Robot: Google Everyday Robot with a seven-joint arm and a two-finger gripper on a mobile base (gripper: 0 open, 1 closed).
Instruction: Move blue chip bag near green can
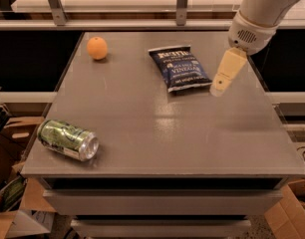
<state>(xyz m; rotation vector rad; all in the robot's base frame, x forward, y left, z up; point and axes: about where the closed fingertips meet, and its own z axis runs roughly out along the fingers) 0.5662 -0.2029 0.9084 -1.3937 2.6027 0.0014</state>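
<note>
3 things lie on the grey table point(192, 143): the blue chip bag point(180, 67) flat toward 1 o'clock, the green can point(68, 140) on its side at 8 o'clock, well apart from the bag, and an orange point(97, 48) at 11 o'clock. The gripper point(220, 86) hangs tilted just beside the bag, at the bag's 4 o'clock; whether it is apart or together I cannot tell.

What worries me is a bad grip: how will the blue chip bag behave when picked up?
The blue chip bag lies flat on the table and looks crinkly, so it is probably light and floppy, likely to sag from one pinched edge. Its glossy foil may be slippery. The hand hangs close beside it, above the table.
</note>
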